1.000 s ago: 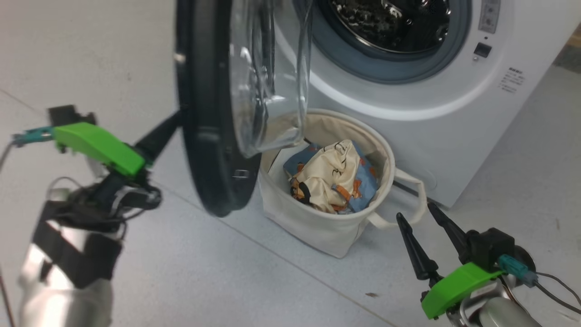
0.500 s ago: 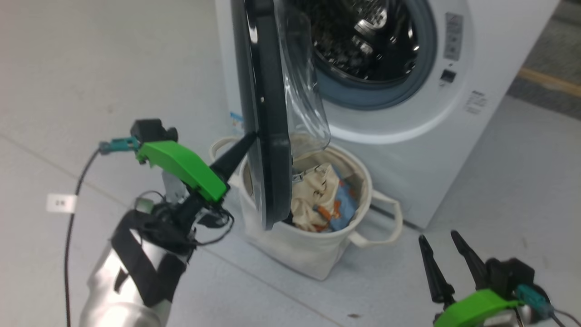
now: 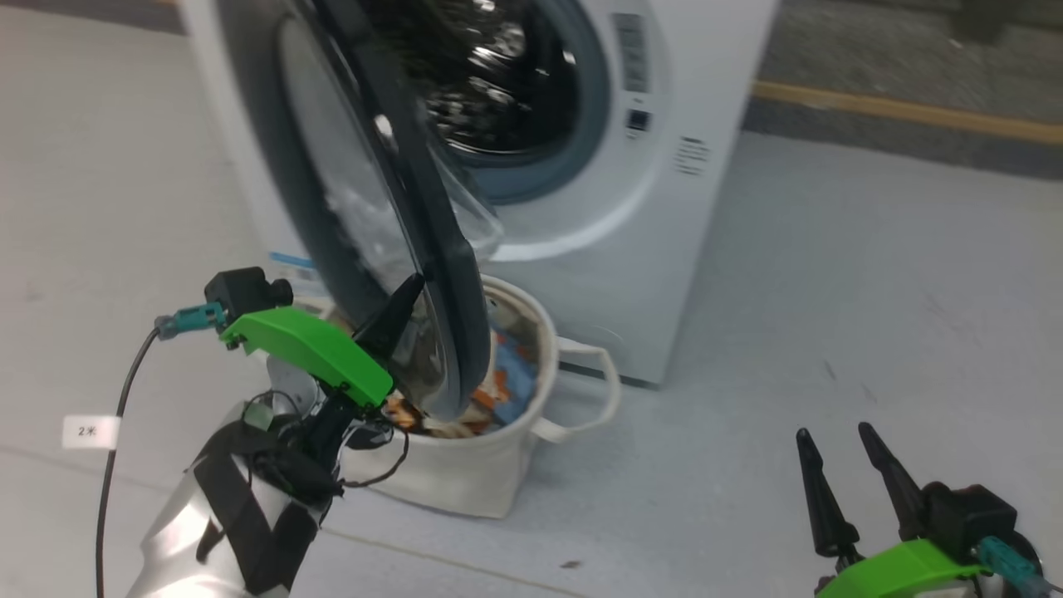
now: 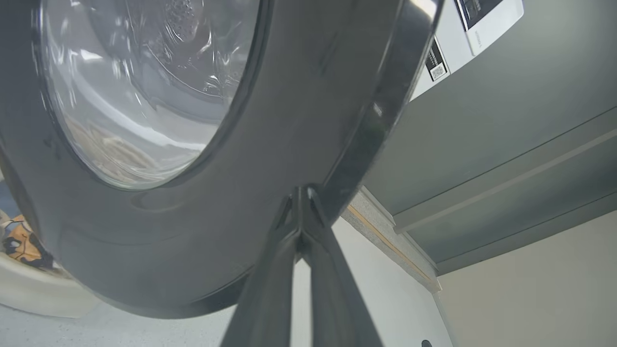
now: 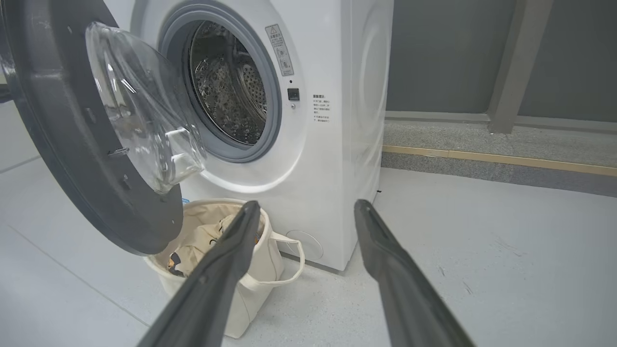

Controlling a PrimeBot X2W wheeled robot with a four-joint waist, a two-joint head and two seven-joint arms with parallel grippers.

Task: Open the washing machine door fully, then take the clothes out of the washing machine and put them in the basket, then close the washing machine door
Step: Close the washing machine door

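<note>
The white washing machine (image 3: 664, 208) stands with its drum mouth (image 3: 490, 75) uncovered. Its black-rimmed door (image 3: 432, 216) hangs partway swung over the mouth, the clear glass bowl (image 5: 144, 106) facing the drum. My left gripper (image 3: 411, 286) is shut, its tips (image 4: 301, 190) pressed against the door's outer rim (image 4: 289, 120). Below the door sits the cream basket (image 3: 490, 482) holding the blue and cream printed clothes (image 3: 508, 384). My right gripper (image 3: 833, 432) is open and holds nothing, low at the right, apart from the basket (image 5: 262, 270) and the machine (image 5: 337, 120).
Pale grey floor lies all around. A kerb with a yellow stripe (image 3: 905, 116) runs behind the machine at the right, and a grey pillar (image 5: 511, 62) rises beyond it. A small white label (image 3: 90, 432) is attached to my left arm's cable.
The head camera has turned, so the whole scene has shifted left. The door has swung from edge-on toward the drum mouth, with my shut left gripper following against its outer face.
</note>
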